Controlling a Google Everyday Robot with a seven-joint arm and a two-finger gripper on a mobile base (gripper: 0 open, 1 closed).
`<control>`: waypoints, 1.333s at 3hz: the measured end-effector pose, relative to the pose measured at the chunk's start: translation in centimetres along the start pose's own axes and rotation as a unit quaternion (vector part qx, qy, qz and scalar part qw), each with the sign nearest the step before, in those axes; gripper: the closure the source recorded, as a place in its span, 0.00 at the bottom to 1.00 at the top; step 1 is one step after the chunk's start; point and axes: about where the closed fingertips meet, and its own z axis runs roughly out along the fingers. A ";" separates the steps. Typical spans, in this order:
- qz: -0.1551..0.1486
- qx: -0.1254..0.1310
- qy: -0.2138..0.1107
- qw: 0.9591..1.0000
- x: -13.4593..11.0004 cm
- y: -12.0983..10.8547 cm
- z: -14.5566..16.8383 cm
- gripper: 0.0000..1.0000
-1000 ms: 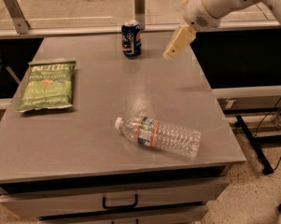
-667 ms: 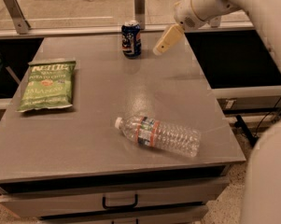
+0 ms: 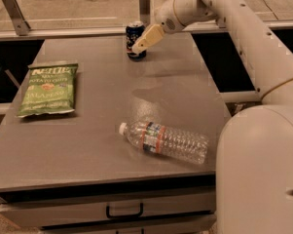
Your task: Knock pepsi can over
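The pepsi can (image 3: pixel 133 35) stands upright at the far edge of the grey table (image 3: pixel 102 101), dark blue with a silver top. My gripper (image 3: pixel 137 48) reaches in from the upper right on a white arm. Its cream fingers (image 3: pixel 147 38) overlap the can's right side, at or right in front of it. Part of the can's right side is hidden behind the fingers.
A green chip bag (image 3: pixel 48 87) lies flat on the table's left side. A clear water bottle (image 3: pixel 163 140) with an orange-banded label lies on its side near the front right. My white arm and base fill the right of the view. A drawer handle (image 3: pixel 124 211) shows below.
My gripper has moved left, from well to the right of the can to right at its right side. The can still stands upright.
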 end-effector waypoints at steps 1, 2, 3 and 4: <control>0.023 -0.041 -0.034 0.998 -1.1 1.5 2.8 0.00; 0.032 -0.078 -0.051 0.995 -1.8 3.4 4.6 0.00; 0.022 -0.112 -0.070 0.991 -3.3 5.5 3.9 0.00; -0.007 -0.140 -0.087 0.986 -5.1 7.9 0.8 0.00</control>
